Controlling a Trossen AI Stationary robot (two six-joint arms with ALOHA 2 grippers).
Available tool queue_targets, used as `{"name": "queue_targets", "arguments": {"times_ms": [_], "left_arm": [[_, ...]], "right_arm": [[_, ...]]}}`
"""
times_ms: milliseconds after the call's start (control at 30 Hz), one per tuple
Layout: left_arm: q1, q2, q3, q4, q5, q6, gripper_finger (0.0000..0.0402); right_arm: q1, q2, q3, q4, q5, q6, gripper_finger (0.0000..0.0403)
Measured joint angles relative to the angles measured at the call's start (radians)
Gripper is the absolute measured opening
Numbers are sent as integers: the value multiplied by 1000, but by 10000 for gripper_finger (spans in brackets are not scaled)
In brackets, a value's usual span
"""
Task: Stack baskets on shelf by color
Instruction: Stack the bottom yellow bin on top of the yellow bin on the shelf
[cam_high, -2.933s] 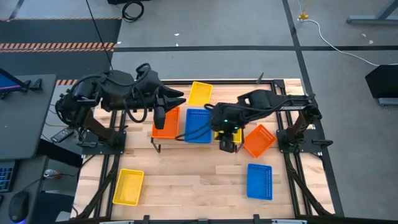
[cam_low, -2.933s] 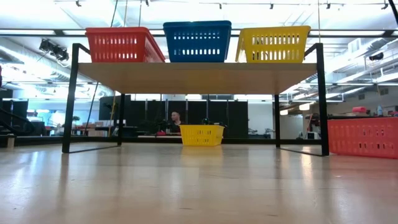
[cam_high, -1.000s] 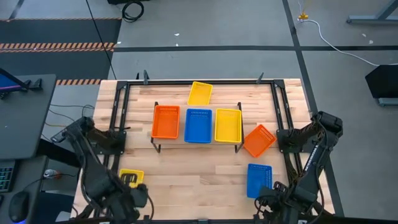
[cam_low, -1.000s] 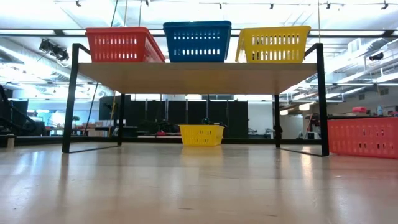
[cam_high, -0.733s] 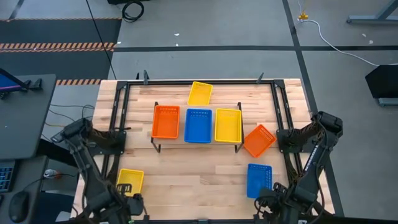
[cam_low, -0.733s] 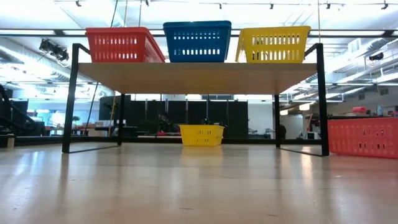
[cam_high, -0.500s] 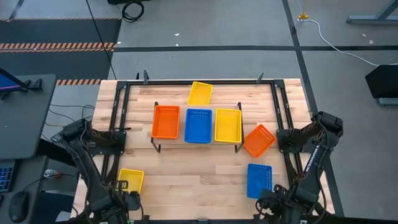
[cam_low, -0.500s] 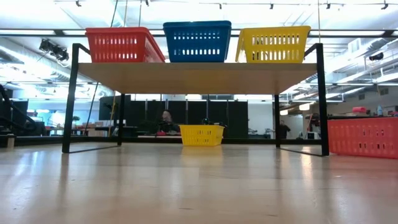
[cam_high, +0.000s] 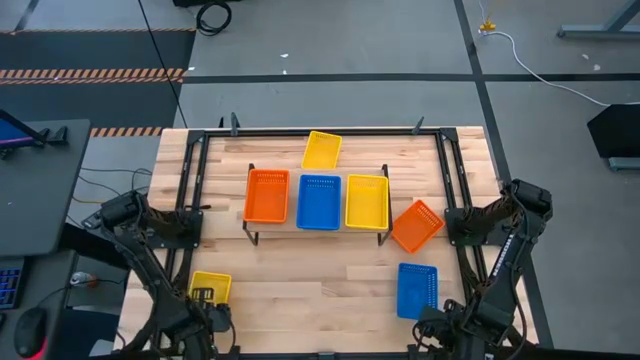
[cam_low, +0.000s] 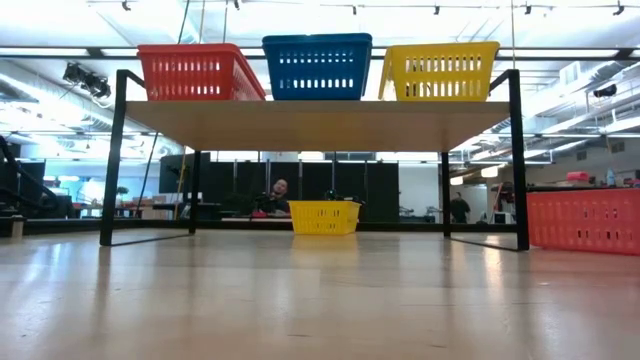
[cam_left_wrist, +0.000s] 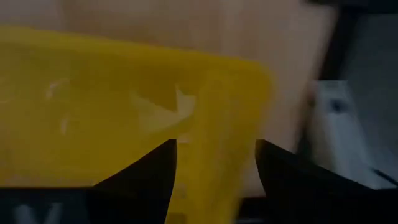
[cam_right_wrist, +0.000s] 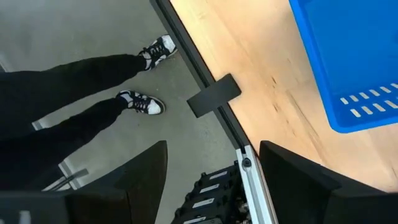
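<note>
A: High view. The low light-wood shelf on black legs (cam_high: 316, 232) carries three perforated plastic baskets in a row: orange basket (cam_high: 266, 195) left, blue basket (cam_high: 319, 201) middle, yellow basket (cam_high: 367, 201) right. How many are off it?

B: Four on the tabletop: a far yellow basket (cam_high: 322, 150) behind the shelf, a tilted orange basket (cam_high: 417, 225) just right of it, a near-right blue basket (cam_high: 417, 290), a near-left yellow basket (cam_high: 208, 290). I judge the task roughly half done.

A: Low view?

B: It agrees: one stack per colour on top, loose baskets beyond.

A: Left wrist view.

B: Left gripper (cam_left_wrist: 216, 163) is spread wide, straddling the near-left yellow basket's rim, not clamped.

A: Right wrist view.

B: Right gripper (cam_right_wrist: 212, 163) is released and empty at the near table edge, beside the near-right blue basket. A person's legs (cam_right_wrist: 68, 93) stand beyond.
</note>
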Motion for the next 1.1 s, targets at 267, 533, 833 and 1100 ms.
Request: {"name": "queue_targets", "arguments": {"times_ms": [267,533,833,1100], "left_arm": [[66,0,-75,98,7,-1,129],[175,0,-4,131,-36,38,12],[254,0,318,-41,-234,235,3],[361,1,611,-61,-410,554,2]], "right_arm": [[0,0,0,3,-60,0,260],[0,0,0,2,-65,-4,260],[0,0,0,-6,-34,-23,260],[-5,0,0,-7,-14,-23,260]]}}
